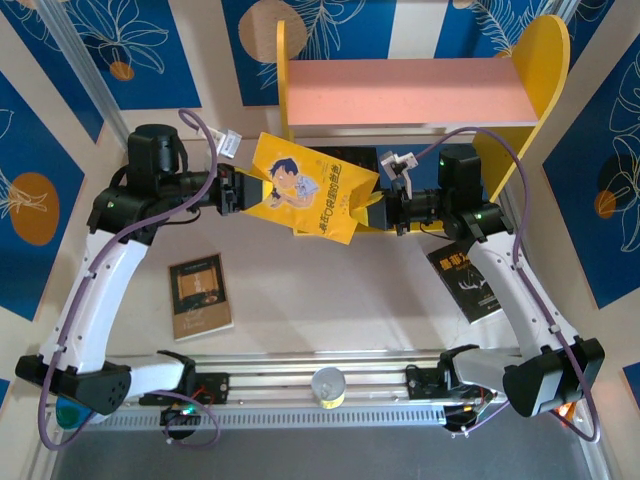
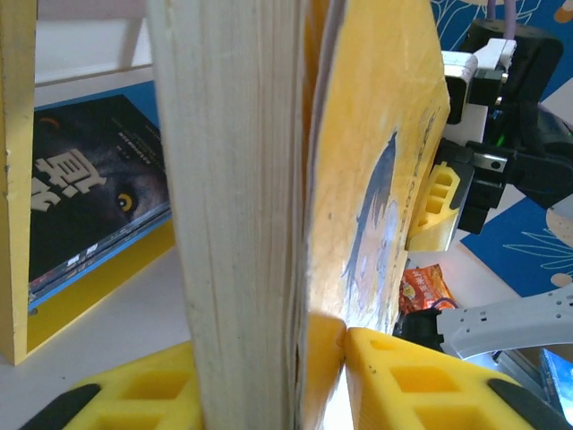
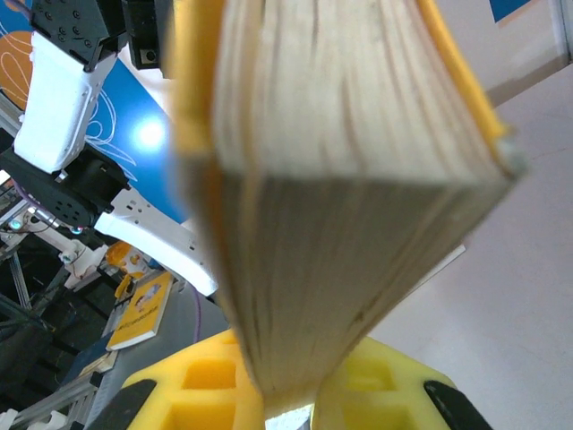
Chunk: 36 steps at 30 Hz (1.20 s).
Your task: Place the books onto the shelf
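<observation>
The bright yellow cartoon book [image 1: 310, 190] hangs tilted above the table in front of the shelf [image 1: 410, 92], whose pink upper board is bare. My left gripper [image 1: 240, 192] is closing on its left edge, and the page block [image 2: 242, 197] stands between the yellow pads [image 2: 430, 381]. My right gripper [image 1: 388, 210] is shut on the opposite edge, pages [image 3: 340, 233] wedged between its fingers [image 3: 192, 381]. A tan scroll-picture book [image 1: 200, 294] lies flat at the left. A black book [image 1: 470, 282] lies under the right arm. Another black book [image 2: 85, 202] lies on the shelf's lower board.
An orange snack bag [image 2: 428, 288] lies on the table beyond the held book. The shelf's yellow side panel [image 2: 16, 179] stands close on the left of the left wrist view. A round object [image 1: 328, 386] sits on the front rail between the arm bases.
</observation>
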Tool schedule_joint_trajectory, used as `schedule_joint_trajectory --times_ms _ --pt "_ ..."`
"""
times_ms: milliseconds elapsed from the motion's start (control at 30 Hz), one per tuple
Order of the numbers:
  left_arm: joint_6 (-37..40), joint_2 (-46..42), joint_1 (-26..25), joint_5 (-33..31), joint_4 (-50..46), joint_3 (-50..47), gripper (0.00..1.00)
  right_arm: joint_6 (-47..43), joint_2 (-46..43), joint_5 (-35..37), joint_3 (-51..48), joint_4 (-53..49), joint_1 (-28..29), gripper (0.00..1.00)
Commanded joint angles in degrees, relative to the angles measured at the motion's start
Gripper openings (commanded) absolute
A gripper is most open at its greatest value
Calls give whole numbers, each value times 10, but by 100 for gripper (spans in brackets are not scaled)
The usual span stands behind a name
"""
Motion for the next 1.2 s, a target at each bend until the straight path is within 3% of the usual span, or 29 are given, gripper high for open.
schedule_joint_trajectory --times_ms 0,300,500,700,833,1167 --pt "-9 -15 1 42 30 -7 32 8 5 6 29 16 0 12" --pt "-31 -29 1 51 71 -33 16 45 2 34 27 35 -1 31" --pt "-83 -57 1 48 164 -72 0 88 -1 80 25 57 -1 34" --pt "-150 -80 1 35 272 -108 0 133 -11 158 33 45 -9 53" --pt "-192 -79 2 31 340 -124 0 159 -11 180 54 30 -16 60" --pt "-289 -52 1 22 503 -149 0 223 5 183 78 38 -16 65"
